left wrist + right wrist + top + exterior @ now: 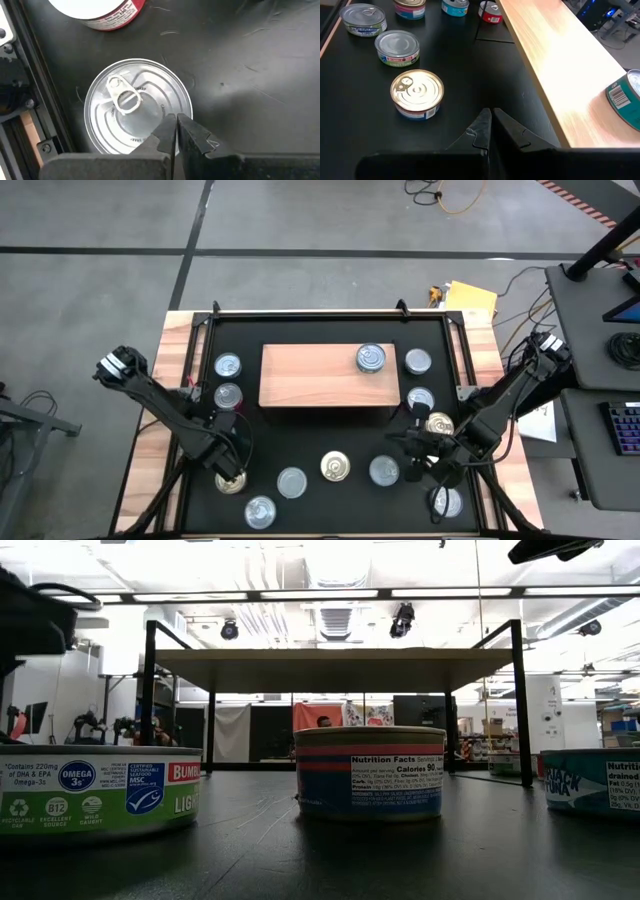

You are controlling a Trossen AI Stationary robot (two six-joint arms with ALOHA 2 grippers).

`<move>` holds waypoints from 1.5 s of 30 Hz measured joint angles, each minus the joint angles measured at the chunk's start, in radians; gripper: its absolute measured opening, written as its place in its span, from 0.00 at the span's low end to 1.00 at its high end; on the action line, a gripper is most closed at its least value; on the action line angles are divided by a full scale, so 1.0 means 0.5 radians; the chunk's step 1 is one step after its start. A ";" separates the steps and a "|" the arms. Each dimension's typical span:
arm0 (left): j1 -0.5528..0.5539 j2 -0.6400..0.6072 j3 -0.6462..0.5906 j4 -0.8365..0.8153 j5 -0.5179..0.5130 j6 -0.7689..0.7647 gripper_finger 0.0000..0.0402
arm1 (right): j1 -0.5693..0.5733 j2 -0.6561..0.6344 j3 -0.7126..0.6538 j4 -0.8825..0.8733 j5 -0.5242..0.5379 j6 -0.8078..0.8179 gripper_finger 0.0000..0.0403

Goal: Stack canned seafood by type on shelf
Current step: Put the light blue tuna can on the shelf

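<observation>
My left gripper [176,131] hangs closed and empty over a silver pull-tab tin [138,105] on the black mat [260,65]; my right gripper [491,131] is closed too, beside the wooden shelf [555,55]. The tins look rigid, dense and slick, so I judge I should open wide and pinch across the labelled sidewall, not the lid.

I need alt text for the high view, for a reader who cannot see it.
Seen from above, a light-wood shelf carries one can near its right end. About eleven more tins lie around it on the black mat. The left gripper and right gripper, both shut, hover low in front.
</observation>
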State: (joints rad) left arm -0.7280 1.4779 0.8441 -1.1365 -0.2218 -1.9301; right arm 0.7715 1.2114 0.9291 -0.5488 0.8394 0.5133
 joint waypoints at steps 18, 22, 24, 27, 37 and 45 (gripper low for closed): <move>0.008 0.231 0.155 0.164 -0.001 0.167 0.00 | 0.000 0.000 0.000 0.009 0.001 0.002 0.02; 0.008 0.261 0.218 0.175 0.001 0.215 0.00 | 0.000 0.000 0.000 0.011 0.001 0.002 0.02; 0.008 0.280 0.251 0.183 0.001 0.267 0.00 | 0.000 0.001 0.000 0.011 0.001 0.003 0.02; 0.008 0.300 0.292 0.136 -0.001 0.283 0.00 | 0.000 0.001 0.000 0.012 0.001 0.003 0.02; 0.013 0.353 0.287 0.082 -0.108 0.261 0.00 | 0.000 0.001 -0.001 0.014 0.001 0.005 0.02; 0.017 0.398 0.289 0.286 -0.118 0.374 0.00 | 0.000 0.001 -0.001 0.014 0.001 0.005 0.02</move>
State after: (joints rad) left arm -0.7197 1.6771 0.9885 -0.9936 -0.2811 -1.7430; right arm 0.7715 1.2118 0.9287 -0.5415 0.8398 0.5159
